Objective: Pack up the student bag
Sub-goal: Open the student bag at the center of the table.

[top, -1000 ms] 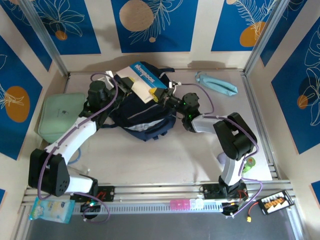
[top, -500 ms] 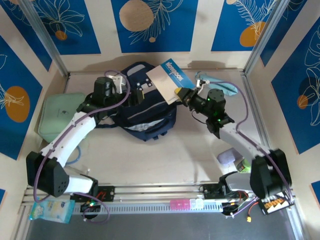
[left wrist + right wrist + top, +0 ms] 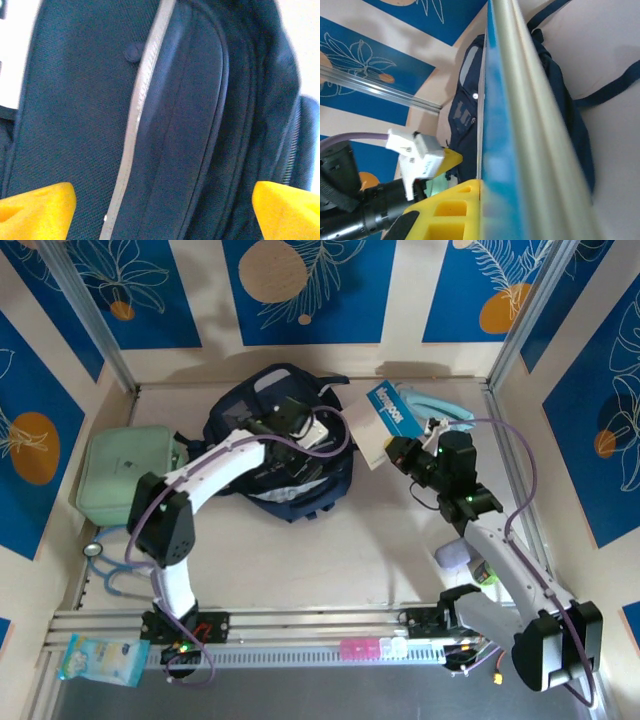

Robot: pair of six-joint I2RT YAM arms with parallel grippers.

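The left hand [image 3: 160,210] hangs with its two yellow fingertips [image 3: 36,207] spread wide and nothing between them. It is close over the student bag [image 3: 75,125], a large navy-blue fabric backpack whose thin light stripe [image 3: 137,115] runs up the wrist view between the fingertips. From above, the left hand [image 3: 305,440] sits over the middle of the student bag [image 3: 262,475], which lies flat on the pale table [image 3: 330,560] toward the back, left of centre. The right hand [image 3: 393,448] is clamped on a flat blue, white-lettered notebook [image 3: 383,418], holding it tilted in the air just to the right of the bag and apart from it. In the right wrist view a yellow finger [image 3: 451,210] lies against the notebook [image 3: 502,150], with the student bag [image 3: 470,110] beyond it. Behind the notebook, near the back right corner, lies a crumpled light-blue cloth item [image 3: 445,408]. A pale mint-green flat zip case [image 3: 125,472] rests at the table's left edge, beside the bag. Nearer than the case lies a loop of light-blue tubing [image 3: 105,565] with a round end. By the right arm sit a small lilac object [image 3: 452,555] and a small green object [image 3: 492,570], both too small to identify. On the near rail lie a pale blue printed packet [image 3: 98,660] and a small pink-and-white box [image 3: 370,648].
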